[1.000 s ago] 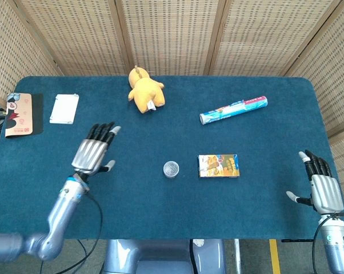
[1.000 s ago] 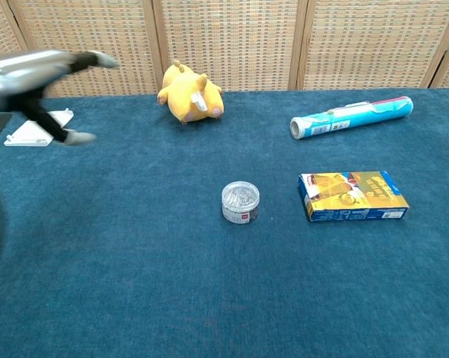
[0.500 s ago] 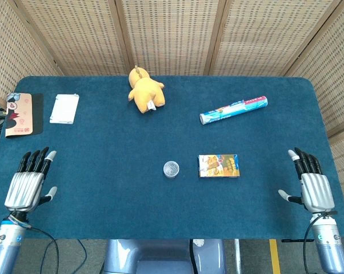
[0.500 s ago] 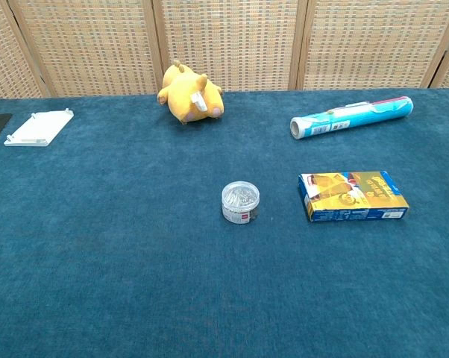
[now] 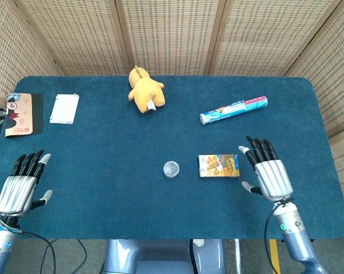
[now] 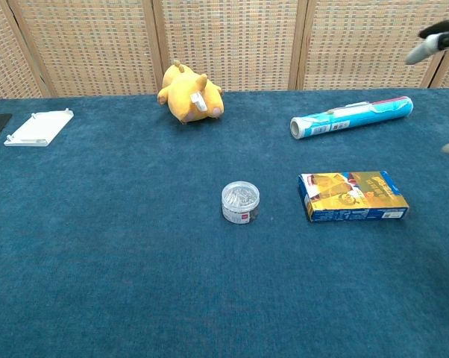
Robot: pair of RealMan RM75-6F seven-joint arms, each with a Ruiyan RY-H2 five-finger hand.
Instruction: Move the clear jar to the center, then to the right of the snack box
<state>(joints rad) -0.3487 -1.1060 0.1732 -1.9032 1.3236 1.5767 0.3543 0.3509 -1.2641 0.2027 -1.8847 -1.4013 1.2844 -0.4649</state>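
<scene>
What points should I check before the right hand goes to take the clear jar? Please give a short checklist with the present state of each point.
1. Clear jar stands upright and free, no hand on it: ok.
2. Right hand holds nothing, fingers apart: ok.
3. Left hand is at the near left edge, far from the jar: ok.
4. Path to the jar: the snack box lies between the right hand and the jar, so a straight low reach would meet it: not ok.
5. Spot to the right of the snack box is bare cloth, apart from the right hand over it: ok.
6. Jar lid firmly closed: cannot tell.
</scene>
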